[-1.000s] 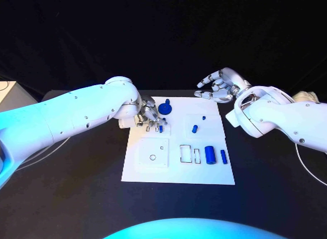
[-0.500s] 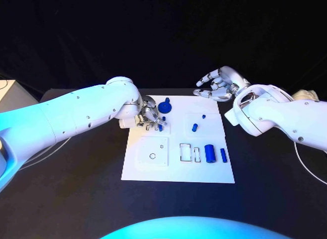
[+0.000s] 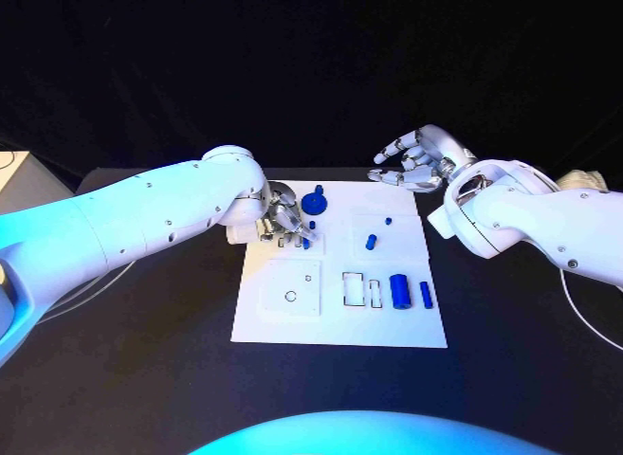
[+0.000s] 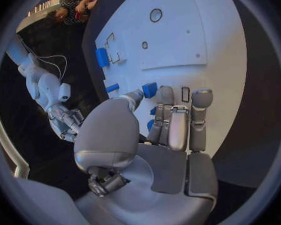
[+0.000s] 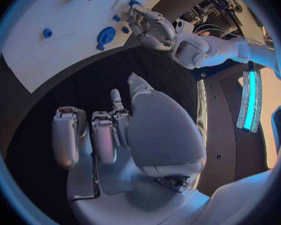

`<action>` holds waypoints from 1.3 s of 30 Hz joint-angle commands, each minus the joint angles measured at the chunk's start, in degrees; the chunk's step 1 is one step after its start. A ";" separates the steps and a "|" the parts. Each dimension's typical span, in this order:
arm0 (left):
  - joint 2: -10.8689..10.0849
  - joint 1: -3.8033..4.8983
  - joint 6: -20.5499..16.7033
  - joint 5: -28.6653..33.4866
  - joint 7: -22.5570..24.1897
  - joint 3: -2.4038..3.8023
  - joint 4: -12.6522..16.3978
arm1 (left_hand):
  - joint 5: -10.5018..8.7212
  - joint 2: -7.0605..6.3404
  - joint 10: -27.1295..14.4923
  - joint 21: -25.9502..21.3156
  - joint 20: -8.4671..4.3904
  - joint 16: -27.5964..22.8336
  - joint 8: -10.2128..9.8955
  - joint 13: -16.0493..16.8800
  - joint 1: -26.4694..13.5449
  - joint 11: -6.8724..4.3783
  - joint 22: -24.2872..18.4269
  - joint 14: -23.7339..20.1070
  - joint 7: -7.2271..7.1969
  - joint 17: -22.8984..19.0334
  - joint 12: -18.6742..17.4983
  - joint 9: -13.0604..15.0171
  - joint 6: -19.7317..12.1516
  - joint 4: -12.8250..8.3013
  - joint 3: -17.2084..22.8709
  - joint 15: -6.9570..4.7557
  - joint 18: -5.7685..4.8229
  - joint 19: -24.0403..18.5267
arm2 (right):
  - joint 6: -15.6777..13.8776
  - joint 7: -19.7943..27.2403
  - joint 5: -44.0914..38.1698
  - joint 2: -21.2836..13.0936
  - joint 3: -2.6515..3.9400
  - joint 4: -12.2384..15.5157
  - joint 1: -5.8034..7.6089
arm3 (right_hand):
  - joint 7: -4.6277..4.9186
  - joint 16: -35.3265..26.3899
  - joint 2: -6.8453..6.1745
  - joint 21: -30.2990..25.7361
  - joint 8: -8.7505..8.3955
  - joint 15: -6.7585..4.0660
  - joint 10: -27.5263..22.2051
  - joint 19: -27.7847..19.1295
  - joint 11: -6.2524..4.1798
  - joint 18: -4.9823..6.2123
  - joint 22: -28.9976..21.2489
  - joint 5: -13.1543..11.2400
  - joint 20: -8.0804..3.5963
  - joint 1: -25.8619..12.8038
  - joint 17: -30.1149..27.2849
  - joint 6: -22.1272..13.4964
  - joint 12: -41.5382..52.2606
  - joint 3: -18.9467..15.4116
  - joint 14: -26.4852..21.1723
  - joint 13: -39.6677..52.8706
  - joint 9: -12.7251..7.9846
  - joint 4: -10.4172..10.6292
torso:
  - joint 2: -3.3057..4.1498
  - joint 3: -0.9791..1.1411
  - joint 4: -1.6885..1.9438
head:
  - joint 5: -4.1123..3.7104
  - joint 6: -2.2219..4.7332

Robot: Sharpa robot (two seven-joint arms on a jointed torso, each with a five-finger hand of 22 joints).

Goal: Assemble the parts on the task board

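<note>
The white task board (image 3: 341, 327) lies mid-table. My left hand (image 3: 286, 223) rests low over its far left part, and its thumb and a finger are around a small blue block (image 4: 149, 90), not yet closed on it. Beside that hand stands a blue gear-like part (image 3: 316, 202). Two small blue pieces (image 3: 372, 243) sit on the far right plate, and a blue cylinder (image 3: 400, 292) lies with a thinner blue piece (image 3: 425, 296) at the near right. My right hand (image 3: 413, 161) hovers beyond the board's far right corner, fingers apart, holding nothing. The right wrist view shows the board (image 5: 53, 15), the gear (image 5: 106, 35) and my left hand (image 5: 150, 27).
Open rectangular slots (image 3: 355, 291) and a square plate with a round hole (image 3: 293, 289) lie on the board's near half. A pale box (image 3: 4, 180) stands at the table's left edge. A cable (image 3: 585, 303) runs along the right side.
My left hand has barely shifted over the board's far left part, still with the small blue block at its fingertips. The right hand has kept its place.
</note>
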 commanded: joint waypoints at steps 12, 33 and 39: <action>0.10 -0.25 0.04 3.27 0.50 0.02 -0.19 | 0.15 1.13 -0.64 0.56 0.02 0.26 0.43 -0.22 2.86 -0.19 0.01 0.23 -0.34 0.56 0.12 0.66 -0.61 -0.15 2.49 -0.28 -0.46 0.07 | 1.02 -0.15 -0.22 0.13 0.03 -0.14 -0.03 | 0.17 -0.31 0.47 -0.32 0.23 0.00 -0.34 2.53 -0.17 0.03 8.37 0.30 0.02 -0.25 13.48 -0.42 -0.18 0.33 5.53 8.89 0.02 -0.02 | 0.05 0.05 0.02 | 0.40 -0.14; -2.98 -0.48 -6.83 11.32 -0.52 0.65 2.99 | 0.58 -3.18 0.60 2.64 -0.48 1.85 6.50 -1.48 3.50 -1.11 1.35 1.98 -1.13 3.72 1.32 10.24 -2.18 -11.92 29.32 -1.11 -0.61 -0.19 | 2.21 -0.62 -1.36 0.26 0.01 -0.51 -0.22 | 0.18 -0.32 0.55 -0.30 0.28 0.01 -0.23 2.55 -0.16 0.02 8.39 0.38 0.03 -0.34 13.46 -0.45 -0.04 0.40 5.53 8.99 0.03 0.02 | -0.04 0.11 0.09 | 0.39 -0.25; -4.28 -0.24 -7.34 8.66 -1.00 1.05 4.42 | 8.29 -4.44 2.94 4.33 -0.95 3.32 7.53 0.55 -0.74 -1.67 3.78 3.83 -1.69 6.61 3.81 11.86 -0.85 -14.37 31.85 -1.65 -1.05 1.64 | 2.42 -0.77 -1.28 0.14 0.01 -0.19 -0.32 | 0.18 -0.32 0.60 -0.28 0.33 0.01 -0.25 2.56 -0.15 0.02 8.41 0.37 0.03 -0.47 13.45 -0.45 -0.06 0.42 5.53 8.97 0.04 0.06 | -0.08 0.14 0.19 | 0.70 -0.47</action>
